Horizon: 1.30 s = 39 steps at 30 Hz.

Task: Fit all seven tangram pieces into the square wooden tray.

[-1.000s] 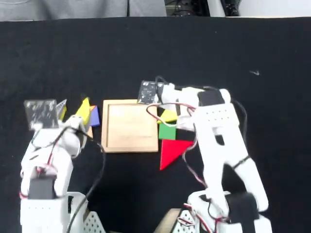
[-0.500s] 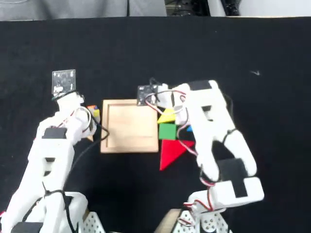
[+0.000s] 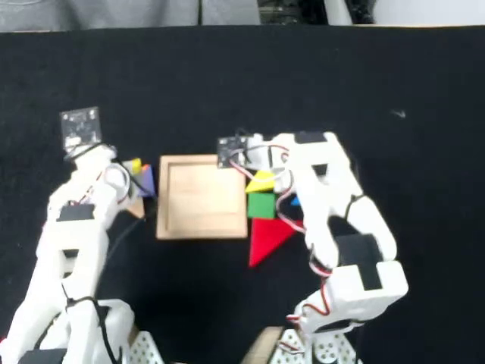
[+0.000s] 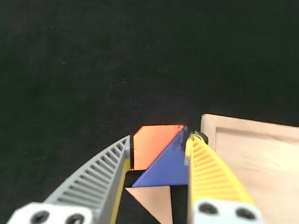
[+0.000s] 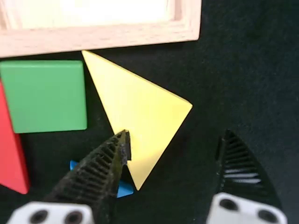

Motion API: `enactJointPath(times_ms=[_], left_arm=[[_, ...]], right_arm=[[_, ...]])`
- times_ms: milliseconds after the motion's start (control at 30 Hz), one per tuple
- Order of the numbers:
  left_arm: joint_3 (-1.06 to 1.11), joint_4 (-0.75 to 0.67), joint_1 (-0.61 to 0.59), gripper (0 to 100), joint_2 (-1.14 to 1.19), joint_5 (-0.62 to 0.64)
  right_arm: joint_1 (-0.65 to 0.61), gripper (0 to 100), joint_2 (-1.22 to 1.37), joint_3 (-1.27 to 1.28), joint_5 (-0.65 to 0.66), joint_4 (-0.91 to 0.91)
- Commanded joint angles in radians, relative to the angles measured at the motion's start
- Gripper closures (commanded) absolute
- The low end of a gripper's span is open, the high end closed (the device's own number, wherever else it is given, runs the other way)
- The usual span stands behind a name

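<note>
Apparently the right gripper (image 5: 176, 140) half-hides a blue piece (image 5: 125, 188).

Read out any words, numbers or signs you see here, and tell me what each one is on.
No text here can be read.
Tray, yellow triangle, green square: plain, no print.
Left wrist board, right wrist board: marks too small to read.

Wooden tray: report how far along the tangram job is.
Done: nothing; the wooden tray is bare. In hand: the right gripper hangs open over the yellow triangle; the left gripper, open, straddles the blue triangle and orange piece. Left: every piece, also the green square, red triangle, small blue piece and tan triangle, lies outside the tray.
</note>
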Motion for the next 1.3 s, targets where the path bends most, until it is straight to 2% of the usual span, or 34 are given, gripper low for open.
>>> enactJointPath(times_ms=[0,400,533,833,933,1267], left_arm=[[-0.013,-0.018,-0.018,80,-0.028,0.008],[-0.013,-0.018,-0.018,80,-0.028,0.008],[-0.012,-0.018,-0.018,80,-0.026,0.008],[-0.012,-0.018,-0.018,80,-0.026,0.008],[-0.012,-0.018,-0.018,80,-0.026,0.008],[-0.012,-0.018,-0.019,80,-0.026,0.008]], right_arm=[[0.02,69.7,-0.028,-0.002,0.009,-0.015],[0.029,69.5,-0.025,0.018,0.006,0.026],[0.017,63.3,-0.025,0.018,0.008,0.031],[-0.003,63.7,0.022,-0.024,0.04,0.034],[-0.025,63.8,0.087,-0.059,0.04,0.043],[-0.046,63.8,0.255,-0.357,0.043,0.261]])
